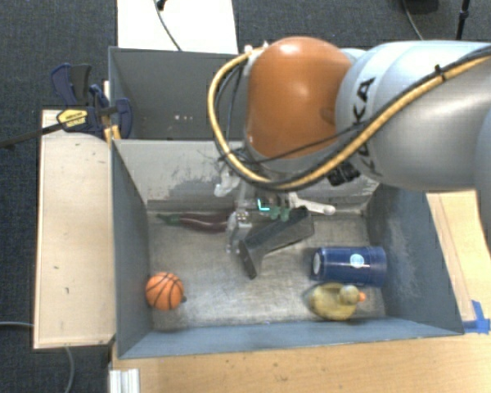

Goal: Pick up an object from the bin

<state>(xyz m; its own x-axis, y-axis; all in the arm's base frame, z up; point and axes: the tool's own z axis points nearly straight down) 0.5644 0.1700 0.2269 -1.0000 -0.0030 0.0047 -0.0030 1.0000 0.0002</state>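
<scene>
The jaws sit low over the bare middle of the bin (131, 219), partly hidden under the arm (442, 113); whether they are open or closed cannot be told. Just left lies a dark red pepper (192, 219), its shape hard to make out, and to the right a blue can (349, 264); a yellow duck (337, 301) and a small basketball (164, 291) lie by the front wall

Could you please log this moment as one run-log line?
hand low at middle of bin | nearest: dark pepper-like thing, view's left | blue can, yellow duck view's right | orange ball near-left corner

On grey bin floor (221, 301): orange ball (164, 291) lower left, dark pepper-like thing (192, 219) behind, blue can (349, 265) just beside yellow duck (337, 301).
</scene>
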